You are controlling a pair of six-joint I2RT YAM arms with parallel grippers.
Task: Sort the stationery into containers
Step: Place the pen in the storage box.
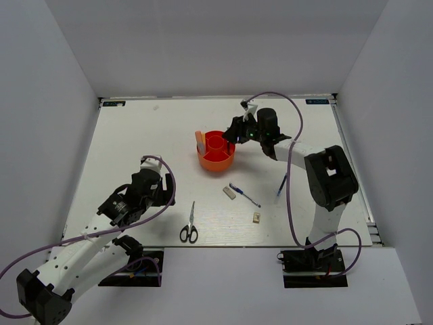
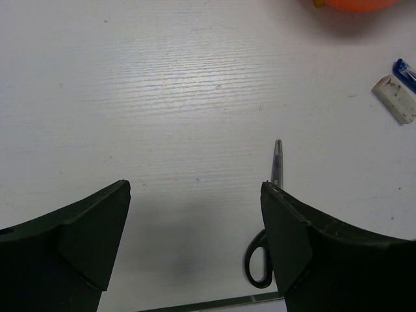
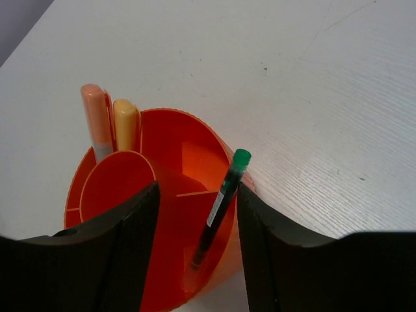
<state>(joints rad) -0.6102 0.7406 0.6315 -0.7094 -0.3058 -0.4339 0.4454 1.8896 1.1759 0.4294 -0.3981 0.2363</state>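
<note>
The round orange tub (image 1: 216, 152) stands mid-table. My right gripper (image 1: 234, 134) hovers over its right rim, jaws open. In the right wrist view a dark pen with a green cap (image 3: 224, 201) stands in a compartment of the tub (image 3: 188, 162) between my open fingers (image 3: 130, 240), leaning on the rim close to the right finger. My left gripper (image 1: 157, 184) is open and empty, left of the black-handled scissors (image 1: 190, 225). The scissors also show in the left wrist view (image 2: 276, 162), beside the right finger. A whitish eraser (image 1: 230, 193), a blue pen (image 1: 245, 196) and a beige cube (image 1: 256, 217) lie on the table.
Two orange and yellow markers (image 3: 110, 120) stand in the tub's far-left compartment. Another blue pen (image 1: 281, 186) lies by my right arm. The eraser (image 2: 395, 99) and the blue pen's tip (image 2: 404, 70) show at the right edge of the left wrist view. White walls enclose the table.
</note>
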